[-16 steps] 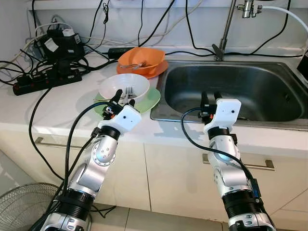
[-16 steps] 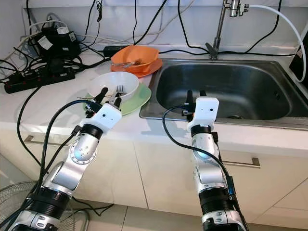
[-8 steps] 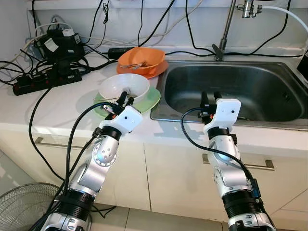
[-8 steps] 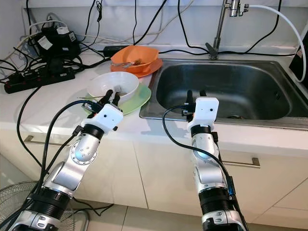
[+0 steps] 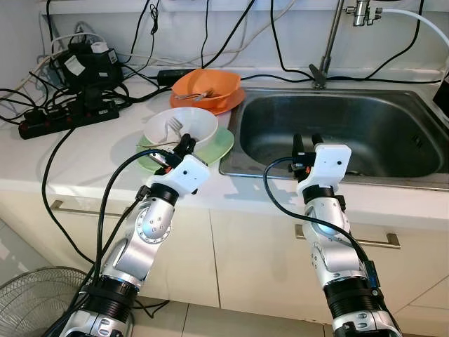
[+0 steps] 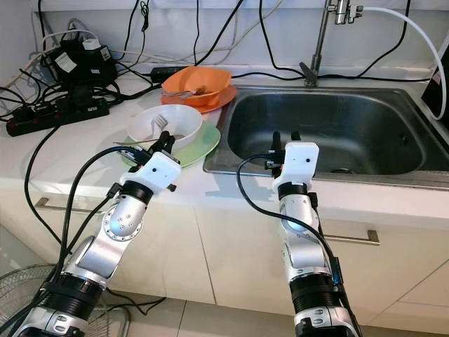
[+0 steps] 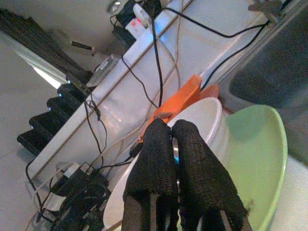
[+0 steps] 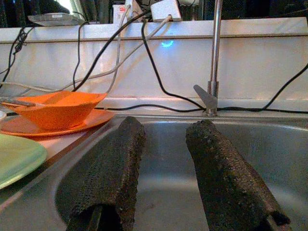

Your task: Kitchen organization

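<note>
Shifting a fork (image 5: 170, 128) in the white bowl (image 5: 200, 123) on the desk (image 5: 77, 151), left pincer (image 5: 184, 145) apparently pinching its handle, right pincer (image 5: 306, 142) idling spread over the sink (image 5: 393, 123).

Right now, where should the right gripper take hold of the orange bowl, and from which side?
Grip the orange bowl by its thin rim on the sink side, coming from the right and above. Its walls flare wide, only the rim fits between fingers, and that side seems free of the utensil inside.
</note>
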### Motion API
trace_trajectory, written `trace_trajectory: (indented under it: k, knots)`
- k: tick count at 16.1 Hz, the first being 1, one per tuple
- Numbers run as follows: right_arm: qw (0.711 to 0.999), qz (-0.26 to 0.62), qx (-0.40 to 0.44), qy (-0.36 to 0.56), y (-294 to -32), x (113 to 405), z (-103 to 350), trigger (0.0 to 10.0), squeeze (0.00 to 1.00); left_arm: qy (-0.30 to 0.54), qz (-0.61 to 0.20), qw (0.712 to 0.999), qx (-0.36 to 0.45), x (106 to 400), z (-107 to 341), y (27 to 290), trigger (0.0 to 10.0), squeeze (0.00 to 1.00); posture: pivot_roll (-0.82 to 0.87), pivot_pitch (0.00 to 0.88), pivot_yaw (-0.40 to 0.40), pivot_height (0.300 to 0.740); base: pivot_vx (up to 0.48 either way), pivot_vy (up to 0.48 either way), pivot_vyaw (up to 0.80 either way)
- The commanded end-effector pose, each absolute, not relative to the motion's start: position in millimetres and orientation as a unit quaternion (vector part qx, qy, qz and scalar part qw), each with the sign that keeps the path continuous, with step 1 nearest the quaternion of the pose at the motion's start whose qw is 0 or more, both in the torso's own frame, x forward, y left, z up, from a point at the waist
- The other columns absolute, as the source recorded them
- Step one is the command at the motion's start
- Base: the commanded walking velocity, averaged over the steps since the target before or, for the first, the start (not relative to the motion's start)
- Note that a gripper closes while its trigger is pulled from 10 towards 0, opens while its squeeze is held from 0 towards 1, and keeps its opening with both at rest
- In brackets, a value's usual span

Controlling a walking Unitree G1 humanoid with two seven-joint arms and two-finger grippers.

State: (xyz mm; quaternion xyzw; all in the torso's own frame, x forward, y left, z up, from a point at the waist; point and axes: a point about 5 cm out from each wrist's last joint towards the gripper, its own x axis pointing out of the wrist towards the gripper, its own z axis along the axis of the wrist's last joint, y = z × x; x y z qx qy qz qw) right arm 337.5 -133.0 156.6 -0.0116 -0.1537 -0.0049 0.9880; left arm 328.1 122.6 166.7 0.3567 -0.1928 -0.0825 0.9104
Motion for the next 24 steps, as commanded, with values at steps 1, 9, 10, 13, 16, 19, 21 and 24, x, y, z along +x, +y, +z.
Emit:
trace_trajectory:
  k: [1, 9, 10, 13, 16, 19, 21, 24]
  knots:
    - [0.987, -0.001, -0.003, -0.163, -129.5, 339.7, 161.4, 10.0, 0.00, -0.246, -0.084, 0.897, 0.358, 325.5, 186.3, 114.1, 0.0, 0.00, 0.04, 0.000, 0.064, 0.740, 0.000, 0.000, 0.00]
    - [0.986, -0.003, -0.006, -0.165, -130.4, 340.3, 162.0, 10.0, 0.00, -0.393, -0.139, 0.841, 0.344, 310.7, 258.0, 73.7, 10.0, 0.00, 0.04, 0.000, 0.061, 0.740, 0.000, 0.000, 0.00]
    - [0.986, -0.003, -0.008, -0.165, -130.1, 340.7, 161.8, 10.0, 0.71, -0.384, -0.176, 0.859, 0.290, 308.4, 258.2, 61.0, 10.0, 0.00, 0.04, 0.000, 0.063, 0.740, 0.000, 0.000, 0.00]
    - [0.982, -0.003, -0.063, -0.179, -128.9, 339.6, 163.7, 10.0, 1.00, -0.332, -0.230, 0.907, 0.115, 308.8, 255.0, 47.3, 10.0, 0.00, 0.03, 0.000, 0.070, 0.740, 0.000, 0.000, 0.00]
    - [0.959, 0.027, -0.189, -0.209, -118.1, 335.9, 165.8, 10.0, 0.00, -0.281, -0.290, 0.915, 0.009, 303.8, 253.1, 32.2, 10.0, 0.00, 0.03, 0.000, 0.073, 0.740, 0.000, 0.000, 0.00]
    - [0.956, 0.028, -0.200, -0.214, -115.8, 335.9, 166.0, 10.0, 0.00, -0.247, -0.312, 0.917, -0.039, 304.4, 246.5, 35.1, 10.0, 0.00, 0.03, 0.000, 0.075, 0.740, 0.000, 0.000, 0.00]
    - [0.954, 0.030, -0.206, -0.216, -114.5, 335.8, 166.2, 10.0, 0.00, -0.239, -0.317, 0.916, -0.052, 304.8, 245.1, 36.7, 10.0, 0.00, 0.03, 0.000, 0.075, 0.740, 0.000, 0.000, 0.00]
    - [0.954, 0.030, -0.206, -0.216, -114.5, 335.8, 166.2, 10.0, 0.00, -0.239, -0.317, 0.916, -0.052, 304.8, 245.1, 36.7, 10.0, 0.00, 0.03, 0.000, 0.075, 0.740, 0.000, 0.000, 0.00]
